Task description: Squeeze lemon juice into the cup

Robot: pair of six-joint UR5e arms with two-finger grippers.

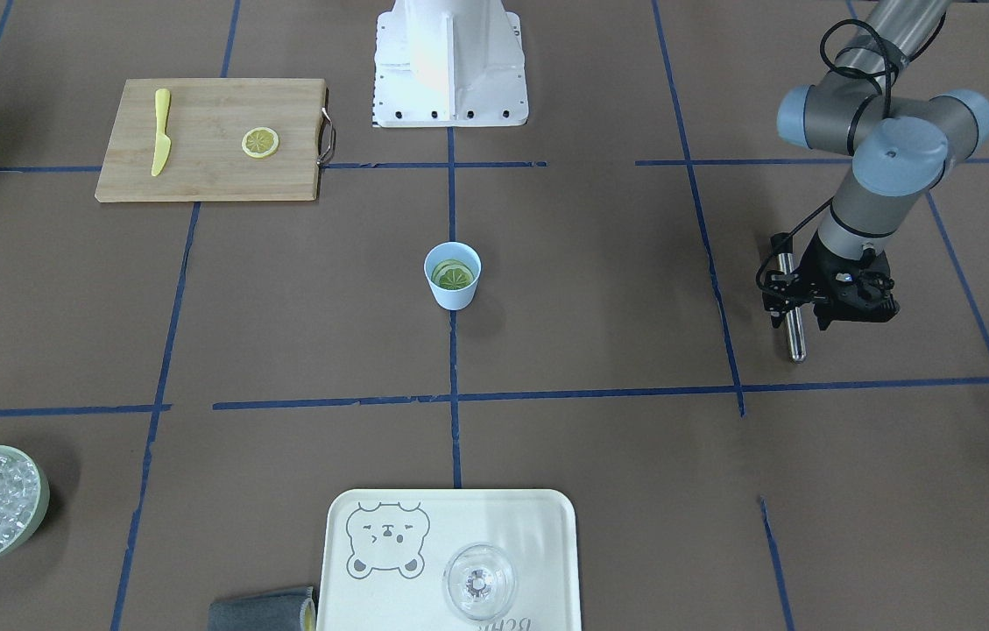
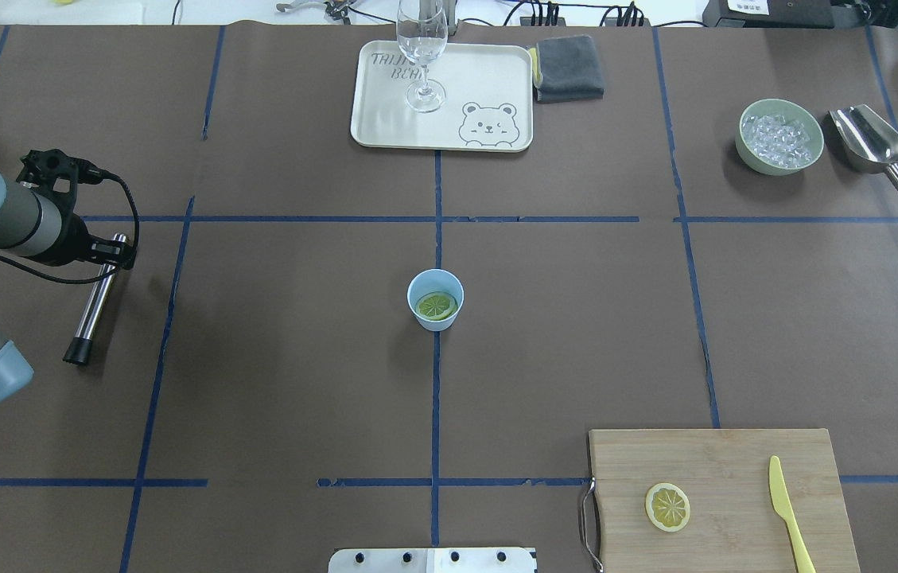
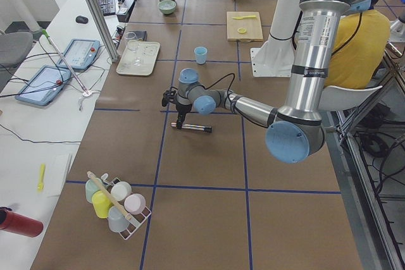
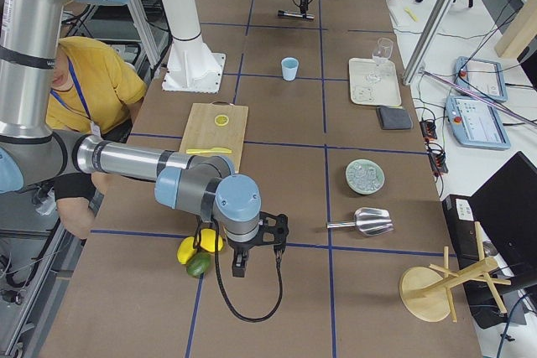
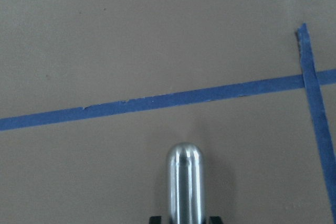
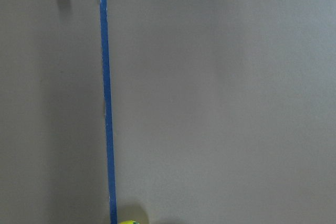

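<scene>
small light-blue tapered plastic cup [image 2: 435,298]: stood at the table's centre on a blue tape line; a thin round lemon slice [image 2: 436,305] with a greenish face is lain flat inside it. pale-green bowl [image 2: 780,136], well beyond the cup: filled with ice. cream bear-printed tray [image 2: 385,119]: a clear stemmed glass [image 2: 422,56] is carried. left gripper [image 1: 818,307]: opening around a steel cylindrical rod [image 2: 96,298], well apart from the cup. right gripper [image 4: 239,264]: seen only in the right-side view; its state cannot be told. brown paper surface, gridded with blue tape.
</scene>
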